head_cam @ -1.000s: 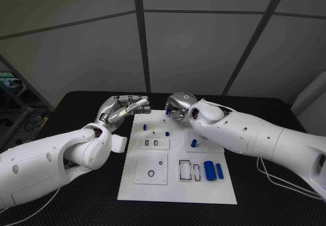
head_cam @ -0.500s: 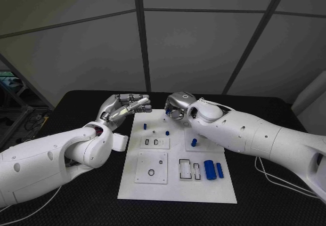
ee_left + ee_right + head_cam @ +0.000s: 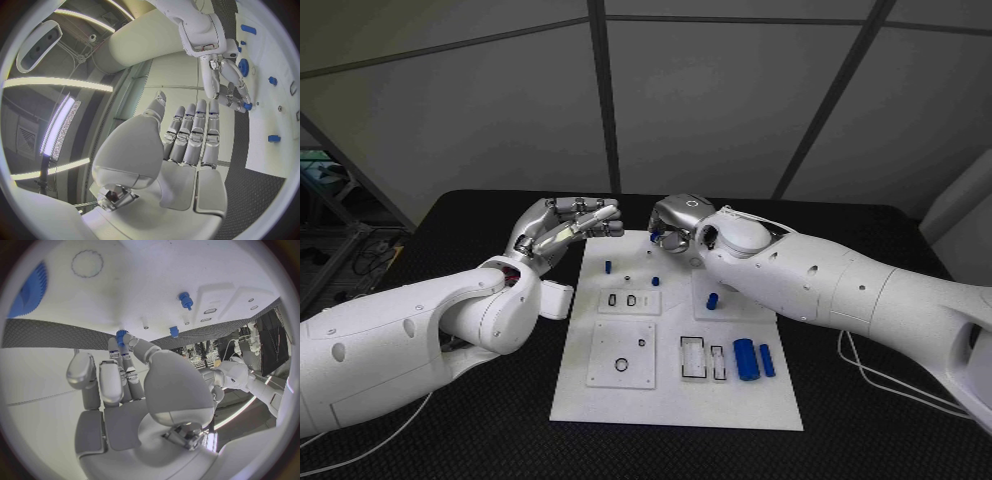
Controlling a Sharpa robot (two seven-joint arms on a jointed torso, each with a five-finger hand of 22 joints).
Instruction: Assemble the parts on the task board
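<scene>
Right hand (image 3: 678, 228) pinches a small blue gear (image 3: 121, 333) above the board's (image 3: 675, 400) far edge; left hand (image 3: 563, 228) empty, fingers extended, beside that edge.

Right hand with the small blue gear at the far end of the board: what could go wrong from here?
1. The right hand pinches the small blue gear only at its fingertips, so it could slip or tilt before seating.
2. Blue pegs stand close by on the task board; the fingers might knock one.
3. The left hand hovers open near the board's far left corner, close to the right hand; they could collide.
</scene>
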